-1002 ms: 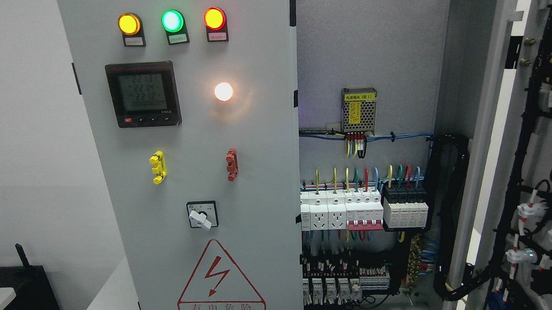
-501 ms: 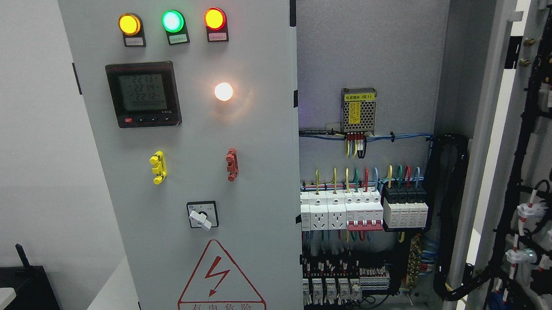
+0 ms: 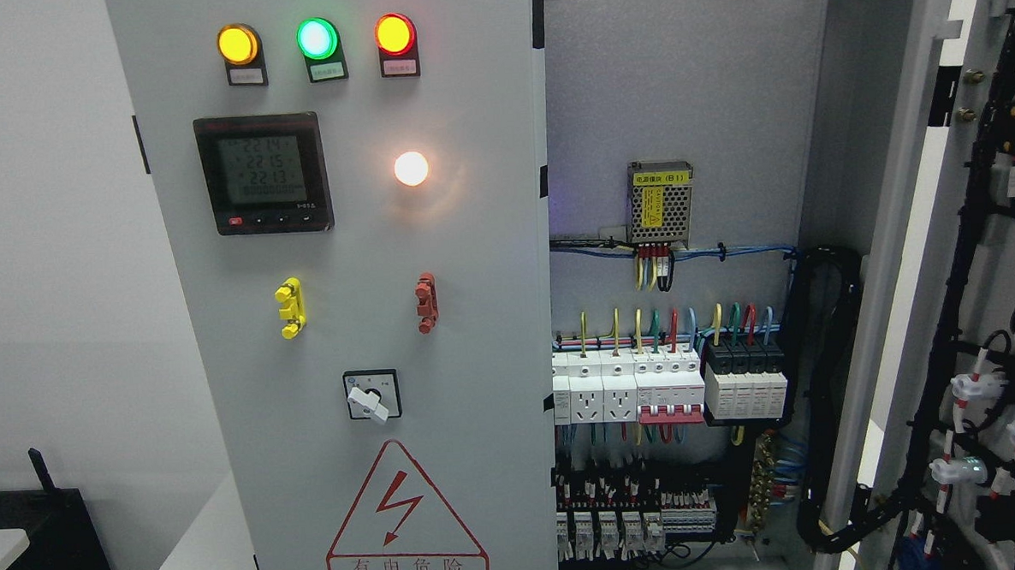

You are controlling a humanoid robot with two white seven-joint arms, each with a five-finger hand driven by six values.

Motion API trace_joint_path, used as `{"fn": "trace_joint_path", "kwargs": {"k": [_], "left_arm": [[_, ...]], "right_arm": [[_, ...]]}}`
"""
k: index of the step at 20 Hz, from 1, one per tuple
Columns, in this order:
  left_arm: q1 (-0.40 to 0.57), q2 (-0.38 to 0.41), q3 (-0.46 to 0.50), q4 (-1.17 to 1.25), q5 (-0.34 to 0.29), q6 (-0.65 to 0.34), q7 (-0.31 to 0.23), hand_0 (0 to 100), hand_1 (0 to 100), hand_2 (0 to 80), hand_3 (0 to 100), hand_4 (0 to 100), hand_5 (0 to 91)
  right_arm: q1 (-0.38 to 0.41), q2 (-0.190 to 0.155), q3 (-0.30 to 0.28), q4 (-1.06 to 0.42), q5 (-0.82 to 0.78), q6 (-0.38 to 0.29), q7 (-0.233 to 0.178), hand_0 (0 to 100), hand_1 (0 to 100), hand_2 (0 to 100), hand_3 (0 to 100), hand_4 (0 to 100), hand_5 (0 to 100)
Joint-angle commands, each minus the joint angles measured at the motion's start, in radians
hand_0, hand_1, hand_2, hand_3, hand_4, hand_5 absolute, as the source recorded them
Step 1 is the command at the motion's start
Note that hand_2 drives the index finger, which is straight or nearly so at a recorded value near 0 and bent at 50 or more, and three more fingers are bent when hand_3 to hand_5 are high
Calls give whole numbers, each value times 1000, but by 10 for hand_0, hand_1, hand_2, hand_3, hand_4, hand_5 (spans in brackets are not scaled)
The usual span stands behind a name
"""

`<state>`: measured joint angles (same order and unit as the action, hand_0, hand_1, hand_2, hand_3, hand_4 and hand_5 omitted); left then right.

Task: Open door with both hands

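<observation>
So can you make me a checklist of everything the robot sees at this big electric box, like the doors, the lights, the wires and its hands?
Surface: grey left door, shut, facing the camera.
Job's things: right door swung open, wiring on its inner side; cabinet interior exposed.
Clutter: amber, green and red lamps lit; white lamp lit; meter on; yellow handle, red handle, rotary switch, warning triangle.
Hands: nothing seen.
Cables: coloured wires above the breakers; black bundle running to the open door.
Surroundings: white wall, black box lower left.
</observation>
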<state>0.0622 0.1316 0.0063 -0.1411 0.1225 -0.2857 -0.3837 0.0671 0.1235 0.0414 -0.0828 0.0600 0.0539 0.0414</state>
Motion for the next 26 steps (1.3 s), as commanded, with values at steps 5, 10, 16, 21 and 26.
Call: {"fn": "trace_joint_path", "kwargs": {"k": [5, 10, 16, 21, 26], "left_arm": [[-64, -129, 130, 345, -24, 62, 32, 0, 0, 0, 0, 0, 0], [-28, -152, 123, 313, -64, 86, 34, 0, 0, 0, 0, 0, 0], [-28, -153, 110, 313, -66, 155, 84, 0, 0, 0, 0, 0, 0], [-36, -149, 110, 313, -66, 160, 88, 0, 0, 0, 0, 0, 0], [-35, -148, 75, 269, -66, 152, 98, 0, 0, 0, 0, 0, 0]], "right_arm": [[32, -42, -2, -219, -2, -2, -2, 384, 0, 0, 0, 0, 0], [175, -99, -2, -565, -3, -3, 0, 384, 0, 0, 0, 0, 0], [356, -110, 17, -866, -3, -5, 0, 385, 0, 0, 0, 0, 0], [528, -148, 110, -1151, -3, -26, 0, 385, 0, 0, 0, 0, 0], [693, -223, 133, -1434, -8, -141, -2, 384, 0, 0, 0, 0, 0]]}}
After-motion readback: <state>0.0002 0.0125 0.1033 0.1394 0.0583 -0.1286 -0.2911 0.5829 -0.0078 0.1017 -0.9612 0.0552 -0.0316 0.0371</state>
